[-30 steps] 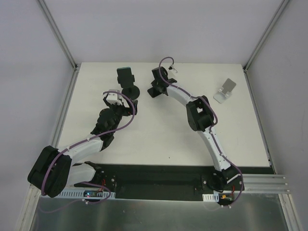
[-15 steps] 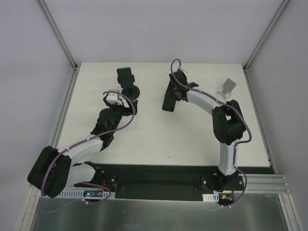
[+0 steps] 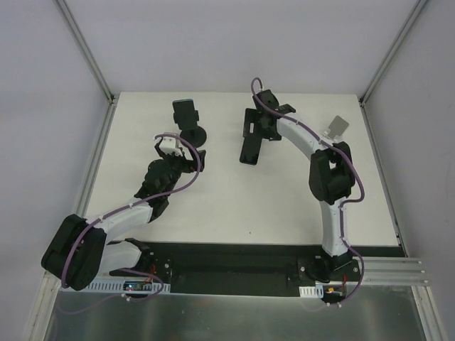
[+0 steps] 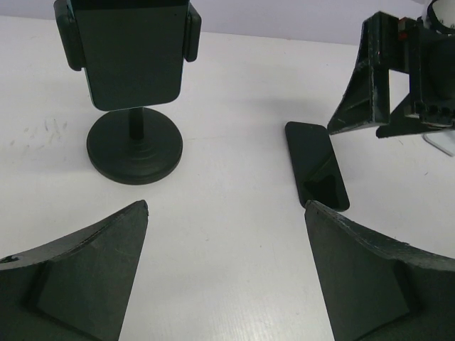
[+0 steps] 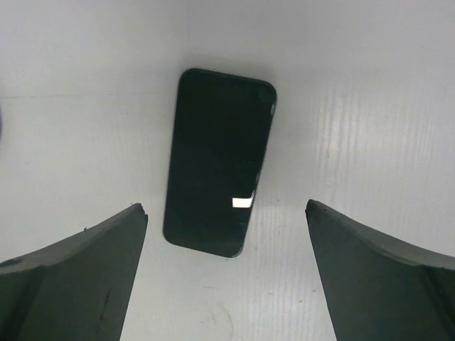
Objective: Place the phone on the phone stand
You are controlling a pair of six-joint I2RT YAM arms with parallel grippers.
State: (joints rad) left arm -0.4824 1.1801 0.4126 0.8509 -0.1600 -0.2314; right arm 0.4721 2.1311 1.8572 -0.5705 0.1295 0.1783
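The phone (image 3: 249, 152) is a slim black slab lying flat on the white table, right of centre. In the right wrist view the phone (image 5: 219, 177) lies face up just ahead of my right gripper (image 5: 225, 206), whose jaws stand wide open and touch nothing. From above, the right gripper (image 3: 253, 128) hovers at the phone's far end. The phone stand (image 3: 334, 130), folded silver metal, sits at the back right, partly behind the right arm. My left gripper (image 3: 166, 147) is open over bare table; its view shows the phone (image 4: 316, 174) to the right, beyond the left gripper (image 4: 226, 206).
A black holder with a round base and clamp cradle (image 3: 188, 119) stands at the back left, also close ahead in the left wrist view (image 4: 131, 71). The right arm's elbow (image 3: 330, 177) rises near the stand. Table edges and frame rails run along both sides.
The right arm swung right, away from the black holder, and its jaws went from shut to wide open. The phone now lies free on the table. The left arm stayed put.
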